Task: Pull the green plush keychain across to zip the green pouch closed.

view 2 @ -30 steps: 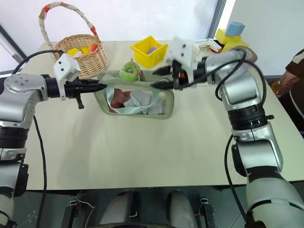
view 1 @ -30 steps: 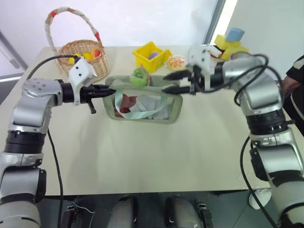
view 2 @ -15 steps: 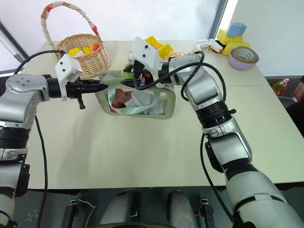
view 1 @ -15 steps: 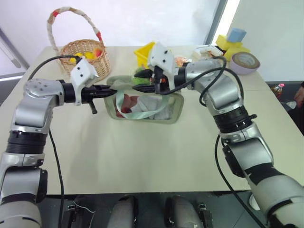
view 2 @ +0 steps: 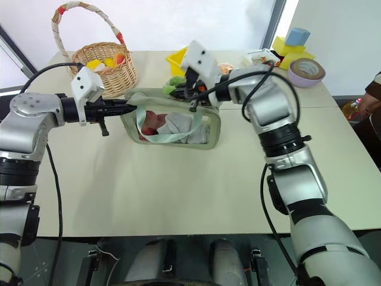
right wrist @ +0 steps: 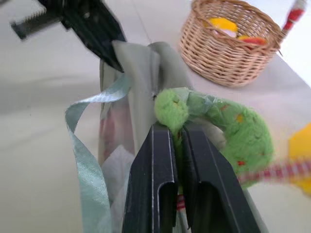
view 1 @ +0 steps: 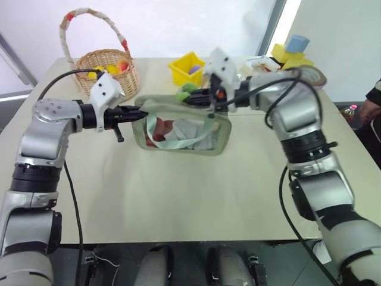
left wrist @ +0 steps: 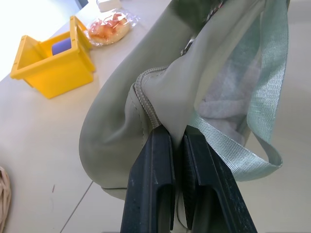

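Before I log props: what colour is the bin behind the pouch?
Yellow bin; left wrist view shows it best.

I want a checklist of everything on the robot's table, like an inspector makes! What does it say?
Surface: beige table, bare near the front.
Job's things: green pouch lying mid-table, strap looped over its window; green plush keychain at its top edge.
Clutter: wicker basket of toys, yellow bin, tape roll, toy blocks.
Grippers: left gripper shut on the pouch's end; right gripper shut on the keychain.
Cables: black cables along both arms.
Surroundings: a person's hand at the edge.
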Action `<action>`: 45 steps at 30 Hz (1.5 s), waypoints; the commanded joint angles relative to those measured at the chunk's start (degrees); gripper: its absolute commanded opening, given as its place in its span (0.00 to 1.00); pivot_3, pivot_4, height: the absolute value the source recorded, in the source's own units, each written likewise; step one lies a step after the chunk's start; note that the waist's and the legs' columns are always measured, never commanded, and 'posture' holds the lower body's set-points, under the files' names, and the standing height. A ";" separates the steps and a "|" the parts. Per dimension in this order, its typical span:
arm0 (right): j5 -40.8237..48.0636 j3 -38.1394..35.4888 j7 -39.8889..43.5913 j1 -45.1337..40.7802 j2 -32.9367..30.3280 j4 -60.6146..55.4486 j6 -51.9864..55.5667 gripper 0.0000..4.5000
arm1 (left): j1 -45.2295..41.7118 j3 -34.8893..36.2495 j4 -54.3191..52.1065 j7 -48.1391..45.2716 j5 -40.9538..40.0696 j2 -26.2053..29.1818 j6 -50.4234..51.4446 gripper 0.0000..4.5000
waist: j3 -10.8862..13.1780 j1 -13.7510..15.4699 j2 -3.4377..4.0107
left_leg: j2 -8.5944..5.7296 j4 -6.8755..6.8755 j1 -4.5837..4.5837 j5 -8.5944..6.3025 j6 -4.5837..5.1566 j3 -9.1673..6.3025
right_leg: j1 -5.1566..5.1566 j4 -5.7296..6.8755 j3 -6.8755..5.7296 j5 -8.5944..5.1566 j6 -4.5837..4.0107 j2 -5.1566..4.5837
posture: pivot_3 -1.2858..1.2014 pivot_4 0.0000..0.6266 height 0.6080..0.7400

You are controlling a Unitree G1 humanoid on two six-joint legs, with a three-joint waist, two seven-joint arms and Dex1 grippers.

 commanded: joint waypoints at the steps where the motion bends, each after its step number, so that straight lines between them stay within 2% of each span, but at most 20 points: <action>1: 3.93 -6.78 -2.00 -1.86 -4.00 -4.77 7.80 0.02 | 0.22 0.59 -0.82 -0.19 -0.29 0.50 0.12 0.00 | 0.00 0.04 0.00 | 0.00 0.00 0.00 0.00 0.00 0.00 | 0.00 0.00 0.00 0.00 0.00 -0.01 | 0.52 0.24 0.99; 4: 2.15 -10.81 -7.74 0.09 -8.59 -6.06 10.28 0.02 | 1.17 0.95 -1.16 -0.31 -0.41 1.06 0.52 0.00 | 0.00 0.01 0.00 | -0.01 0.00 0.01 -0.16 0.28 0.01 | 0.01 0.00 0.00 0.00 0.00 -0.01 | 0.52 0.24 0.99; 8: -4.49 -10.82 -15.45 5.95 -14.74 -8.62 5.77 0.02 | 1.91 1.17 -1.25 0.12 -0.61 0.88 0.91 0.00 | -0.01 -0.01 -0.01 | -0.03 -0.01 0.01 -0.17 0.30 0.03 | 0.01 -0.02 0.02 0.00 0.00 -0.03 | 0.52 0.24 0.99; 12: -7.46 -13.70 -24.60 13.37 -15.53 -13.49 7.51 0.02 | 2.26 0.85 -1.77 0.85 -0.73 0.36 1.86 0.00 | -0.01 -0.15 0.02 | -0.02 -0.02 0.06 -0.17 0.30 0.13 | -0.03 0.00 0.10 0.00 0.00 0.00 | 0.52 0.24 0.99; 14: -7.89 -15.35 -29.92 17.82 -13.07 -15.81 9.42 0.02 | 2.21 0.81 -2.02 1.29 -0.94 -0.06 2.45 0.00 | -0.02 -0.11 0.02 | -0.01 -0.06 0.05 -0.16 0.29 0.13 | -0.07 0.01 0.12 0.00 0.00 0.02 | 0.52 0.24 0.99; 16: -5.44 -19.50 -36.68 21.61 -5.17 -16.34 10.59 0.02 | 2.12 0.56 -2.29 1.82 -1.11 -0.91 2.88 0.00 | -0.07 -0.09 -0.04 | 0.01 -0.03 0.04 -0.14 0.24 0.15 | -0.05 0.01 0.14 0.00 0.00 0.01 | 0.52 0.24 0.99; 19: -1.41 -23.59 -41.14 25.18 4.56 -16.36 10.01 0.02 | 2.28 0.19 -3.33 2.30 -1.47 -1.87 3.87 0.00 | -0.10 -0.01 -0.03 | 0.01 -0.03 0.17 -0.11 0.20 0.15 | 0.11 0.01 0.14 0.00 0.01 0.00 | 0.52 0.24 0.99; 21: -1.63 -21.07 -43.68 30.05 10.88 -14.39 9.26 0.02 | 2.14 -0.07 -3.92 2.65 -1.55 -2.45 4.28 0.00 | -0.12 -0.01 -0.04 | 0.01 -0.05 0.18 -0.11 0.20 0.13 | 0.12 0.00 0.15 0.00 0.01 0.00 | 0.52 0.24 0.99; 23: -2.02 -18.56 -44.61 33.35 14.28 -13.91 8.93 0.02 | 2.01 -0.06 -4.17 2.79 -1.55 -2.66 4.58 0.00 | -0.13 0.00 -0.04 | 0.00 -0.06 0.25 -0.12 0.21 0.10 | 0.21 -0.01 0.14 0.00 0.01 0.02 | 0.52 0.24 0.99; 25: -3.36 -15.03 -43.86 36.01 14.49 -14.54 7.93 0.02 | 2.06 0.14 -4.33 2.70 -1.58 -2.48 4.72 0.00 | -0.13 0.01 -0.03 | -0.02 -0.06 0.25 -0.15 0.26 0.09 | 0.21 -0.02 0.15 0.00 0.01 0.01 | 0.52 0.24 0.99; 30: -11.89 -2.95 -39.30 39.57 5.59 -13.57 -0.56 0.02 | 2.60 0.50 -4.96 2.74 -1.65 -2.12 4.90 0.00 | -0.14 -0.07 -0.04 | -0.05 -0.08 0.49 -0.22 0.39 0.02 | 0.47 -0.12 0.17 0.00 0.01 0.04 | 0.52 0.24 0.99; 33: -12.15 -3.56 -38.67 37.73 3.70 -12.69 -2.75 0.02 | 3.06 0.61 -5.41 3.00 -1.42 -2.03 4.64 0.00 | -0.14 -0.08 -0.04 | -0.05 -0.10 0.60 -0.23 0.40 0.03 | 0.51 -0.14 0.18 -0.01 0.01 0.07 | 0.52 0.24 0.99; 34: -10.20 -5.79 -37.95 36.21 3.76 -13.16 -1.98 0.02 | 3.11 0.78 -5.43 3.14 -1.39 -1.96 4.54 0.00 | -0.14 -0.07 -0.04 | -0.04 -0.10 0.61 -0.23 0.40 0.03 | 0.53 -0.14 0.18 -0.01 0.01 0.07 | 0.52 0.24 0.99; 37: -4.34 -10.77 -33.17 32.53 1.84 -15.67 1.82 0.24 | 2.59 2.34 -4.87 3.53 -2.55 -1.84 5.61 0.26 | -0.13 -0.08 -0.05 | -0.02 -0.10 0.60 -0.23 0.40 0.05 | 0.53 -0.14 0.20 0.00 0.01 0.06 | 0.52 0.24 0.99; 40: 1.63 -14.90 -24.85 28.20 -5.64 -17.33 7.35 0.56 | 1.50 4.58 -3.36 2.27 -4.52 0.23 8.04 0.58 | -0.07 -0.03 -0.02 | -0.01 -0.10 0.52 -0.23 0.40 0.04 | 0.49 -0.14 0.20 0.00 0.01 0.05 | 0.52 0.24 0.99; 43: 7.47 -16.21 -15.45 25.06 -14.22 -18.92 11.61 0.92 | 1.16 7.36 -2.31 0.30 -7.41 3.58 11.49 0.96 | -0.05 -0.12 -0.02 | 0.01 -0.10 0.38 -0.24 0.41 0.04 | 0.33 -0.15 0.19 0.00 0.01 0.07 | 0.52 0.24 0.99; 44: 9.10 -16.15 -12.91 24.40 -16.41 -19.74 12.58 0.99 | 1.25 8.07 -2.01 -0.43 -8.18 4.71 12.30 1.00 | -0.05 -0.19 -0.02 | 0.02 -0.11 0.38 -0.24 0.42 0.03 | 0.32 -0.15 0.18 0.00 0.01 0.09 | 0.52 0.24 0.99; 45: 10.86 -16.16 -10.66 23.59 -18.28 -20.62 13.90 0.99 | 1.35 8.83 -1.68 -1.20 -8.95 5.94 13.24 1.00 | -0.05 -0.29 -0.02 | 0.03 -0.12 0.39 -0.25 0.44 0.03 | 0.32 -0.16 0.18 0.00 0.01 0.12 | 0.52 0.24 0.99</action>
